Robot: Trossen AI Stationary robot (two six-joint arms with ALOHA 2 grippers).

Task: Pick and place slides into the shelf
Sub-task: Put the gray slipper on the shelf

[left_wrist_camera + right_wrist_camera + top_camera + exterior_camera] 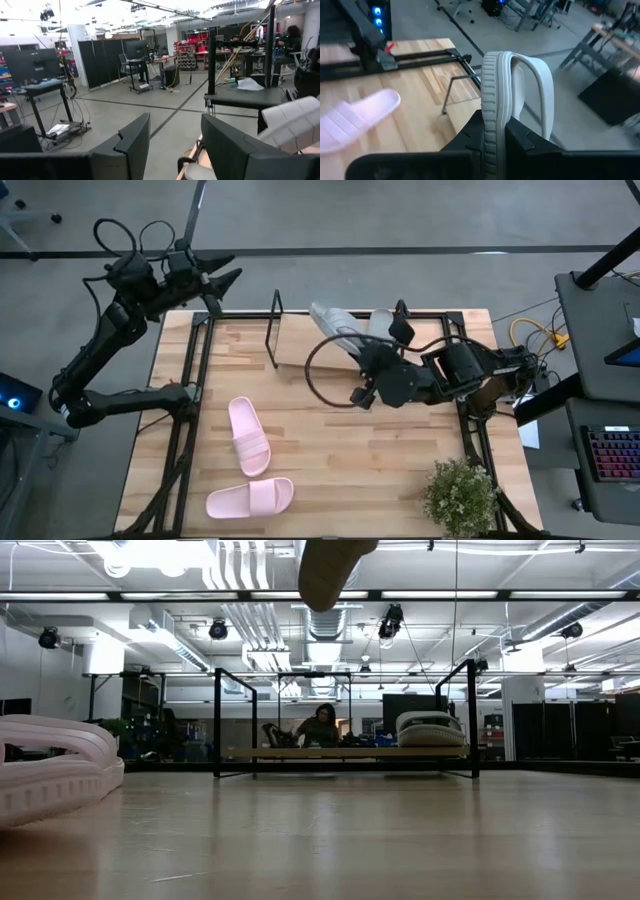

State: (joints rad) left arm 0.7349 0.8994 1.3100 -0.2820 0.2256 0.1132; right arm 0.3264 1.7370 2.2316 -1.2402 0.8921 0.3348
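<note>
A grey slide (512, 95) is held on edge in the right claw (492, 137), the jaws closed tight on its sole so that the strap arches away to one side. In the high view this claw (362, 358) is seen in the upper middle of the frame, over the shelf (300, 352), with the slide's long axis running up and to the left from the claw toward the shelf's far edge. The coming move is judged to turn on this relation: the shelf board lies directly below and slightly ahead of the held slide, so lowering and a tilt toward flat would be called for. 1 other grey slide (430, 728) is already seen resting on the shelf board, at the right of the low view.

The right arm is stretched leftward from the right edge of the tabletop (400, 460), its wrist rolled. The left claw (228, 280) is parked at the upper left, off the tabletop's corner, its jaws partly open and empty. 2 pink slides (250, 465) lie on the tabletop at lower left, nearer the left arm
</note>
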